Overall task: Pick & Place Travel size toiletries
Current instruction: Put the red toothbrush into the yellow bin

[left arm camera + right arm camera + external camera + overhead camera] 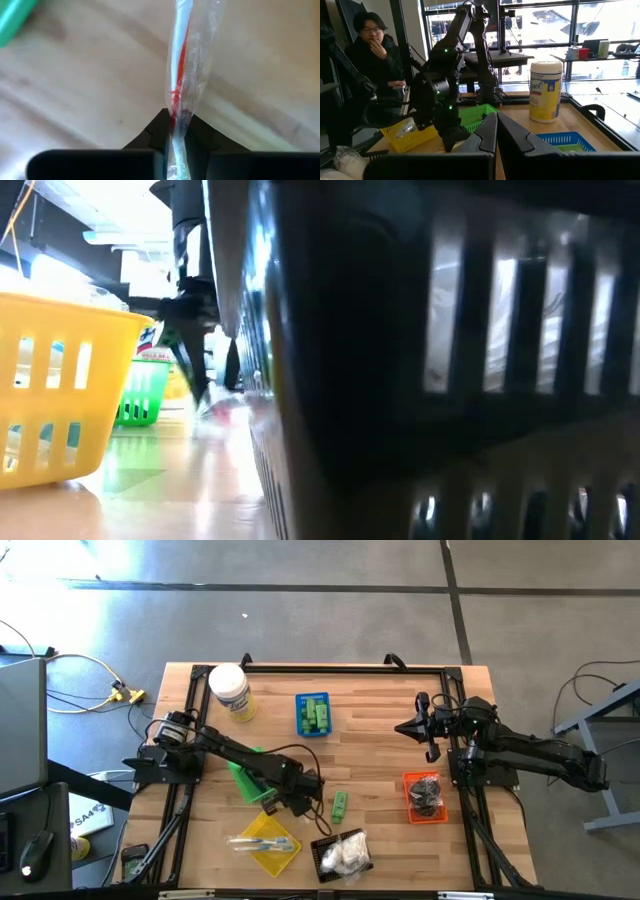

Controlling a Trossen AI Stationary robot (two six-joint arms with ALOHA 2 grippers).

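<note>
While pinching a clear-wrapped stick (181, 75) with a red and white core between its fingertips, left gripper (303, 802) low over the bare wood table (380, 750); yellow basket (266, 841) just below it toward the front edge, green basket (244, 778) just behind on its arm side, loose green bottle (339, 804) just to its right, black basket (326, 858) with white packets (346, 854) near its front right. Farther right, right gripper (412, 727) closed on nothing, raised; blue basket (312, 713) with green bottles well to its left, orange basket (424, 796) with dark pieces near its front

Robotics lab: spare arm (470, 35), cables (85, 670).
</note>
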